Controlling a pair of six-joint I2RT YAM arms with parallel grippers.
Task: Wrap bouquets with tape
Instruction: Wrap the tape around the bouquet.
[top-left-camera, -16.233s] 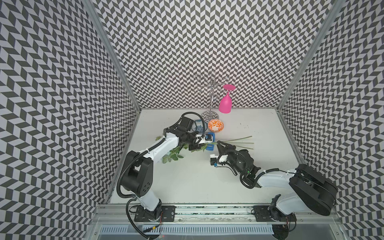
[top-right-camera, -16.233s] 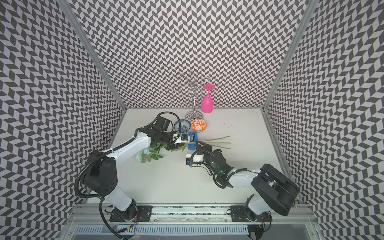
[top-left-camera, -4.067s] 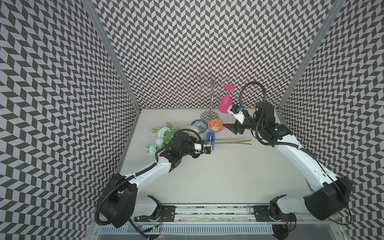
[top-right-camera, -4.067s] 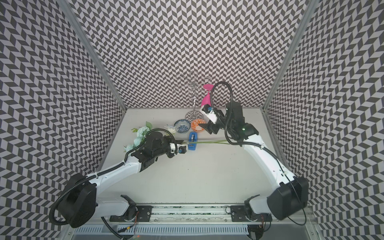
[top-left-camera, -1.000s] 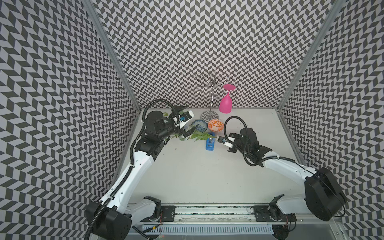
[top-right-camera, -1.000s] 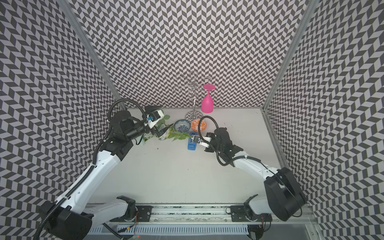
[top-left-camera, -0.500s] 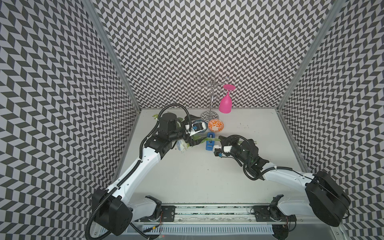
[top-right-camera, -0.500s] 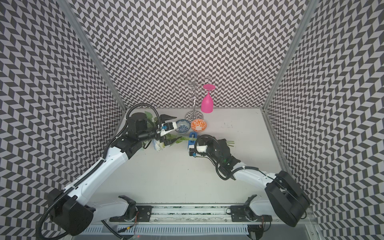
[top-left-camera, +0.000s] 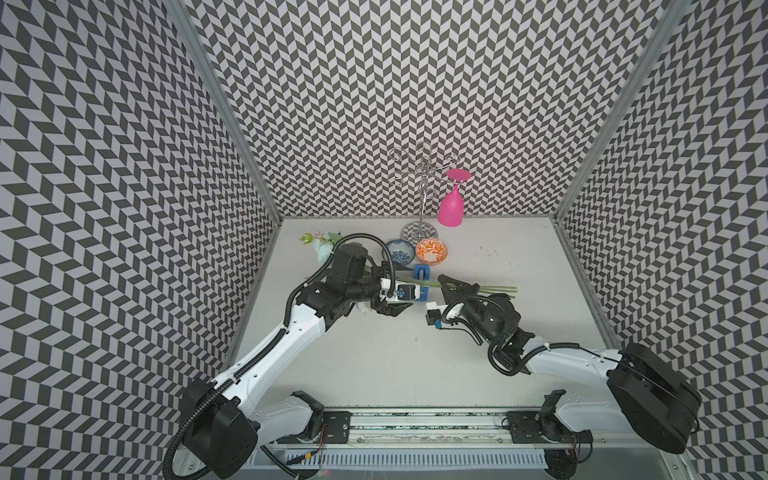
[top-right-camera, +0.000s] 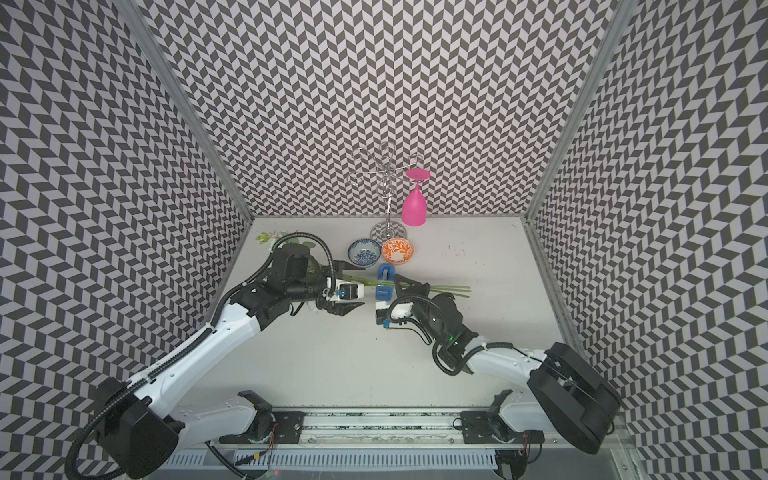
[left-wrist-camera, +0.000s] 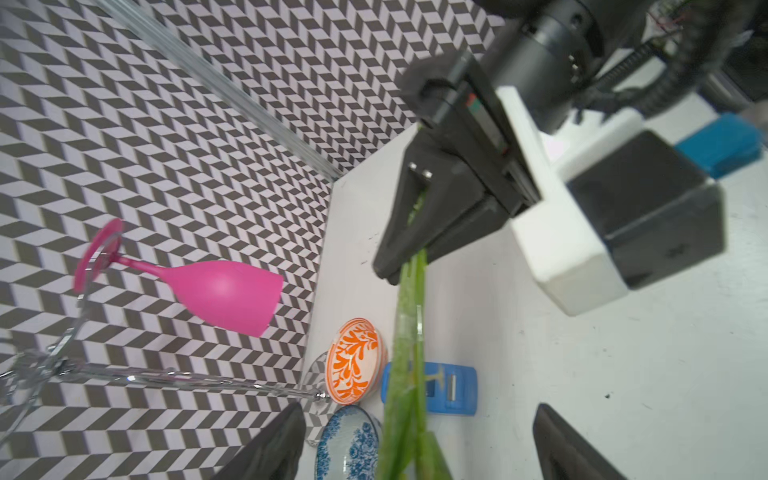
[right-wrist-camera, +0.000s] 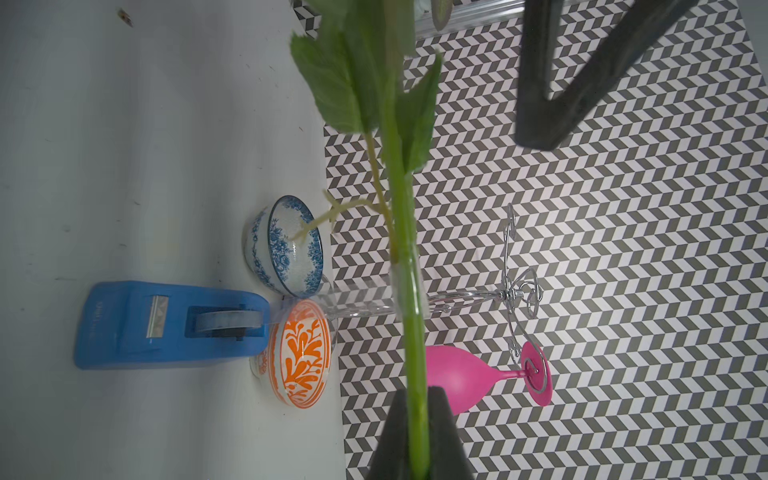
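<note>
Much bare bench (top-left-camera: 395, 365) toward near edge; right hand (top-left-camera: 444, 280) clenched on green-stemmed pale bouquet (right-wrist-camera: 403, 224), left hand (left-wrist-camera: 417, 409) released astride stems (left-wrist-camera: 409, 316).

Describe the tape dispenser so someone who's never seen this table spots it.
Against the back wall stands a metal rack with a pink goblet. At its base sit a blue-patterned bowl and an orange-patterned bowl; the tape dispenser lies in front. Unlike the bowls, it's a plain blue block.
</note>
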